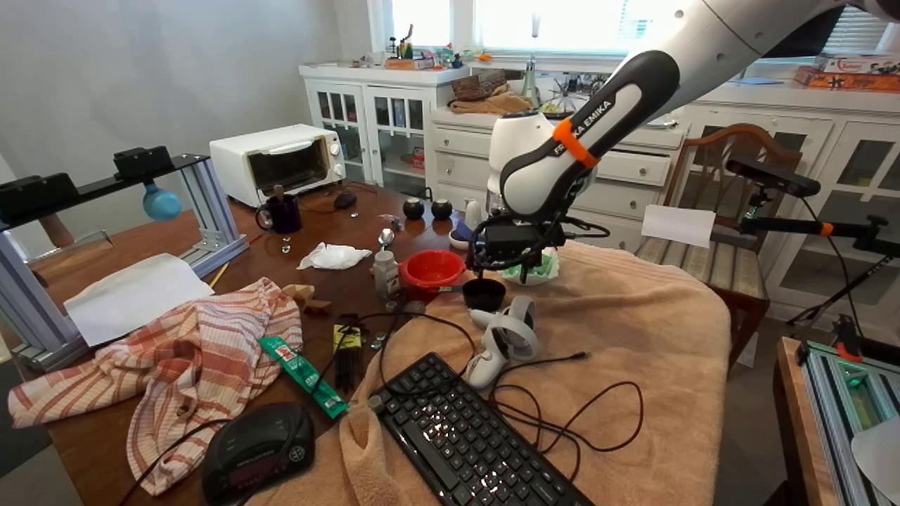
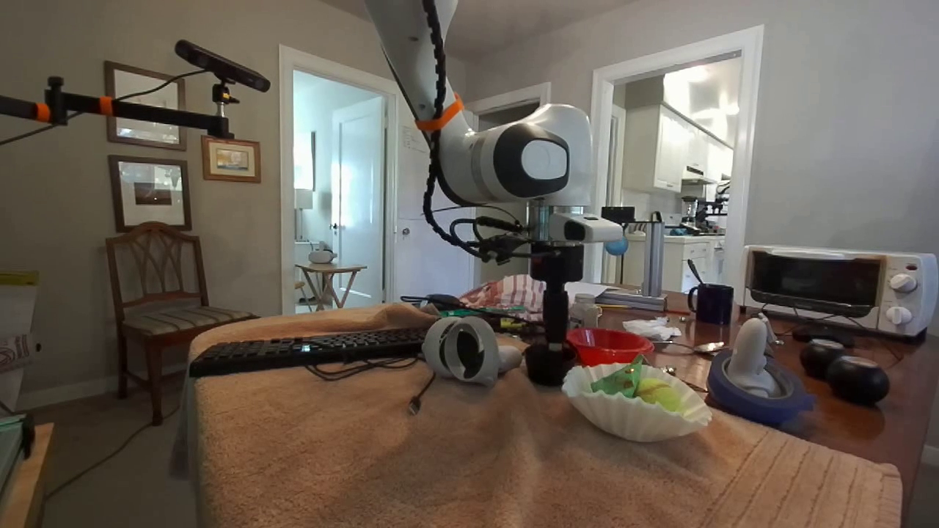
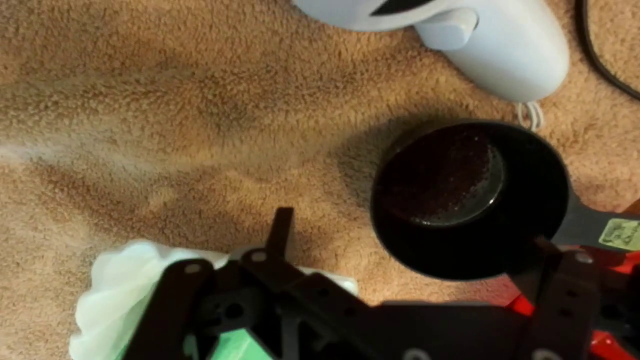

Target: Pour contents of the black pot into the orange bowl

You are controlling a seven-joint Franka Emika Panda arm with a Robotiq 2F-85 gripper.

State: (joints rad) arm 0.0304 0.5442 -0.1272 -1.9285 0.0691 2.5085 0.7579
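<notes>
Black pot | round, upright | grey handle, yellowish label

We caught white capitals on the arm in an exterior view — "FR", an orange band cutting in, then "KA EMIKA"! The yellow-green label on the handle of the black pot beat us — too blurred to read.

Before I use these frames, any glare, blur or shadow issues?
In an exterior view, the window is blown out and the computer keyboard sparkles with reflections; in the wrist view, the tool looks dark and somewhat soft, and shadow falls on the tan towel left of the black pot.
</notes>
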